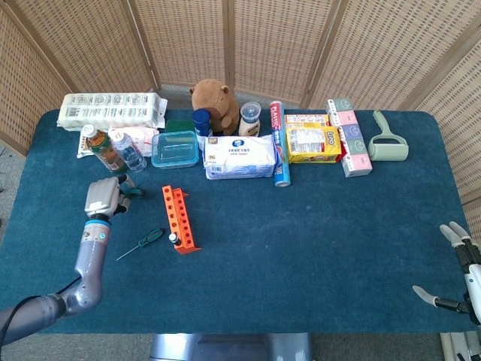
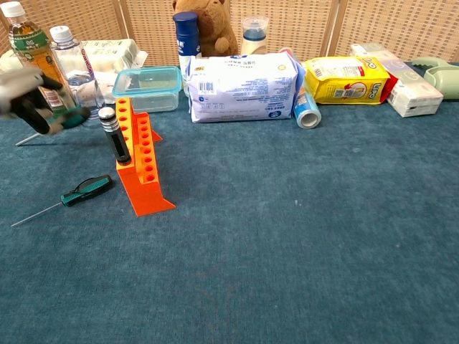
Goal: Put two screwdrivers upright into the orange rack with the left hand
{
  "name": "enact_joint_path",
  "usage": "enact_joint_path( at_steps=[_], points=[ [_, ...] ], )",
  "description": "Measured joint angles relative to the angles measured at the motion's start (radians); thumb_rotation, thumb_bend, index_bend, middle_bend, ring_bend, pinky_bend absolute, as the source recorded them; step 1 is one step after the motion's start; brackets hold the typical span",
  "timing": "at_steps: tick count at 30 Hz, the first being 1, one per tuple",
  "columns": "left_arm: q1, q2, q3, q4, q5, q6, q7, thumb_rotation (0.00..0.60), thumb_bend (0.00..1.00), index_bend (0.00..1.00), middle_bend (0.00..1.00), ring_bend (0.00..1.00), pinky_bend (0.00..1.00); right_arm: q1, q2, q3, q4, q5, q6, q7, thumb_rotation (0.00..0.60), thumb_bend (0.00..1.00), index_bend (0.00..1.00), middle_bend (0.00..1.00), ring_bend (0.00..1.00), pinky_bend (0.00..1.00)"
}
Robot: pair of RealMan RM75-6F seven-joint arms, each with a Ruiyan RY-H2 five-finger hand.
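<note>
Left hand [image 2: 25, 89], blurred, grips a green-handled screwdriver [image 2: 63, 119] lying near-horizontal, shaft pointing left, just left of the slotted orange plastic rack [image 2: 141, 161]; second screwdriver [image 2: 82, 190] lies on the near-left cloth; right hand [image 1: 460, 265] idle, fingers apart.

Grey-white robot hand [image 1: 103, 198], blue wrist band, silver-grey forearm.

A blue-carpeted table [image 1: 316, 226] carries the orange rack [image 1: 179, 219], a loose green-handled screwdriver [image 1: 143, 243] — and groceries along the back.
</note>
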Motion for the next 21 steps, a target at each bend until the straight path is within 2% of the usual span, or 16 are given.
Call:
enact_joint_path(
  at_steps=[13,21],
  points=[
    [0.122,0.249,0.022,-0.343,0.203,0.144,-0.103,0.6,0.43,0.49,1.0,0.99,1.0,0.004,-0.008,-0.002,-0.006,0.005,-0.007,-0.023,0.539,0.0,0.02,0.0,0.06,0.0],
    [0.184,0.342,0.044,-0.493,0.328,0.204,-0.177,0.6,0.44,0.49,0.99,0.99,1.0,0.003,-0.01,-0.002,-0.008,0.006,-0.006,-0.028,0.538,0.0,0.03,0.0,0.06,0.0]
  ],
)
